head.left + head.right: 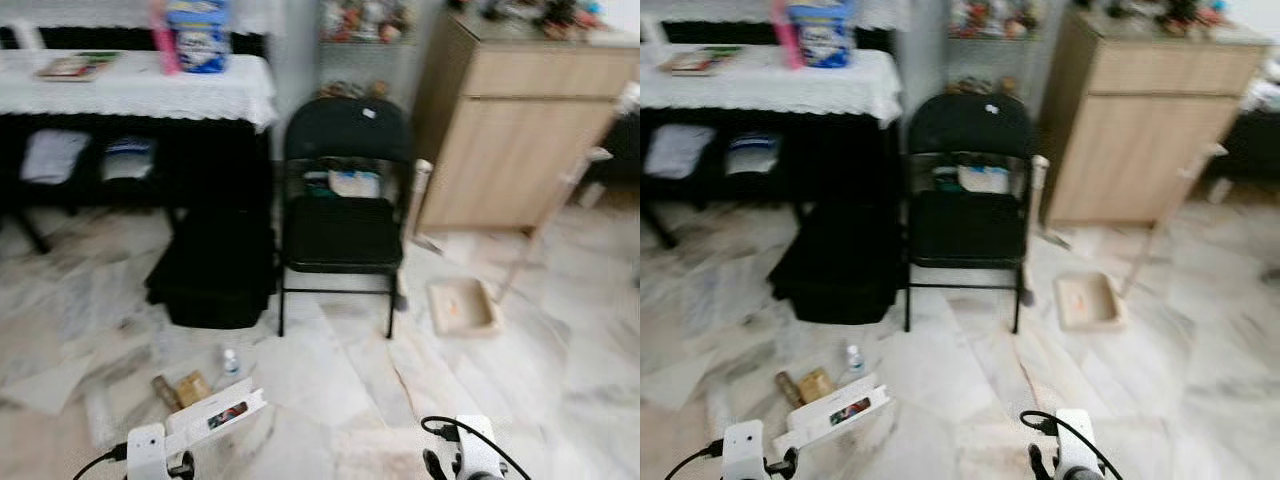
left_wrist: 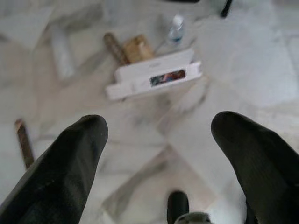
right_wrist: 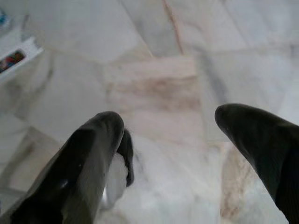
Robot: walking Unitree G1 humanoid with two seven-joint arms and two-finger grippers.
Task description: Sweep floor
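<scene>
Marble floor (image 1: 330,380) under black chair (image 1: 343,200)

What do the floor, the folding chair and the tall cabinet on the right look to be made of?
Floor: likely polished marble or marble-look tile, pale with grey veins and a sheen. Folding chair: thin black tube frame, probably metal, seat apparently padded. Cabinet: light wood or wood-look laminate, matte.

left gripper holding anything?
No, the left gripper is open, with bare marble floor between its fingers.

no print is sharp enough to read.
</scene>
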